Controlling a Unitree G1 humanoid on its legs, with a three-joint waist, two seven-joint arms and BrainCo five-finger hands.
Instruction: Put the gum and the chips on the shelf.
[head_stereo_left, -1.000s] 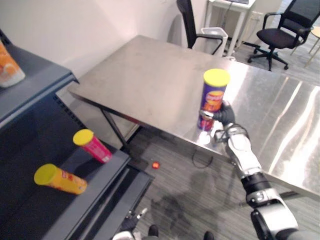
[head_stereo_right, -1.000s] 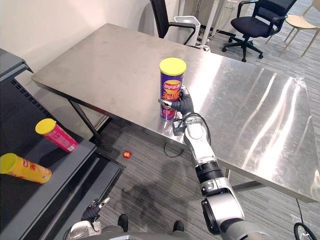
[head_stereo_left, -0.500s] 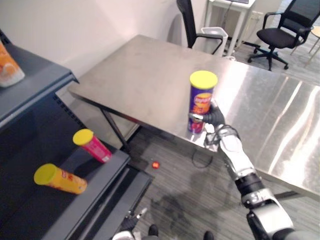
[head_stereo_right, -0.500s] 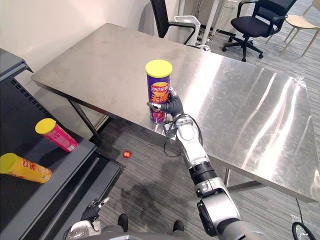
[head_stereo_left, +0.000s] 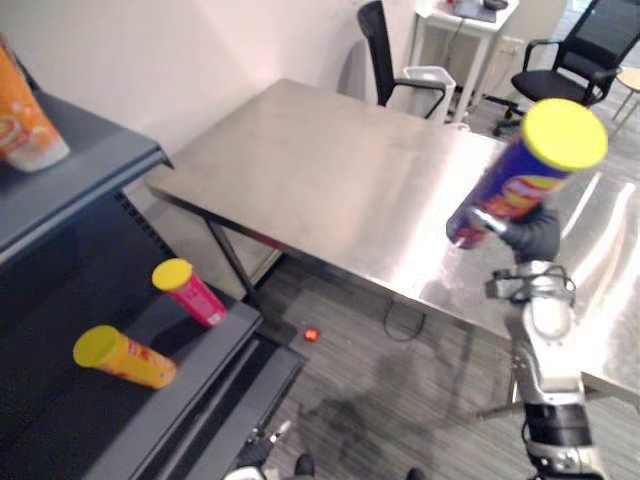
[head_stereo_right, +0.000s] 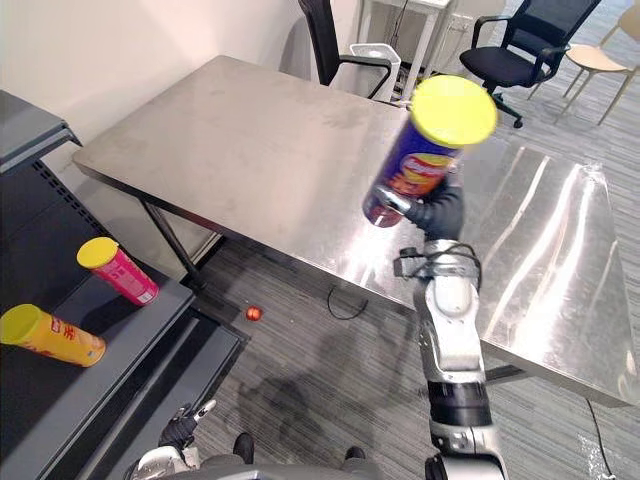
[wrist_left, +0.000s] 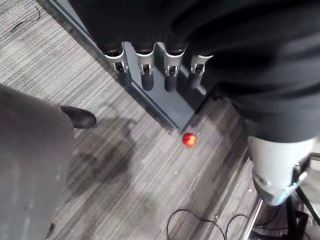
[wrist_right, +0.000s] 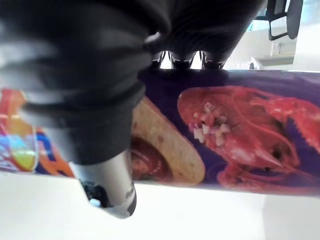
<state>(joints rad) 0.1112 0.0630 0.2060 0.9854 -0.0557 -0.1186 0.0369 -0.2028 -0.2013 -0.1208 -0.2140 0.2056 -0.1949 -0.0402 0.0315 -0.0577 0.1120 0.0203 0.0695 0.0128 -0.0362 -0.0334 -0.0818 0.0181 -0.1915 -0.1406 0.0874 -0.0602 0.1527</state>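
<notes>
The chips are a purple can with a yellow lid (head_stereo_left: 515, 185). It hangs tilted in the air above the steel table (head_stereo_left: 320, 170), lid up and to the right. My right hand (head_stereo_left: 530, 238) is shut on its lower part, fingers and thumb curled round it; the right wrist view shows the can's side (wrist_right: 240, 130) pressed against the hand. The dark shelf unit (head_stereo_left: 170, 400) stands at the left, well away from the can. My left hand (wrist_left: 155, 70) hangs beside the shelf unit with straight fingers, holding nothing.
A red can (head_stereo_left: 190, 292) and a yellow can (head_stereo_left: 125, 357) stand on the lower shelf. An orange bag (head_stereo_left: 25, 120) stands on the upper shelf. A small red ball (head_stereo_left: 311, 333) lies on the floor under the table's edge. Office chairs (head_stereo_left: 570, 60) stand beyond the table.
My right hand has lifted the chips can off the table, up and to the right, and tipped it. The view has shifted slightly.
</notes>
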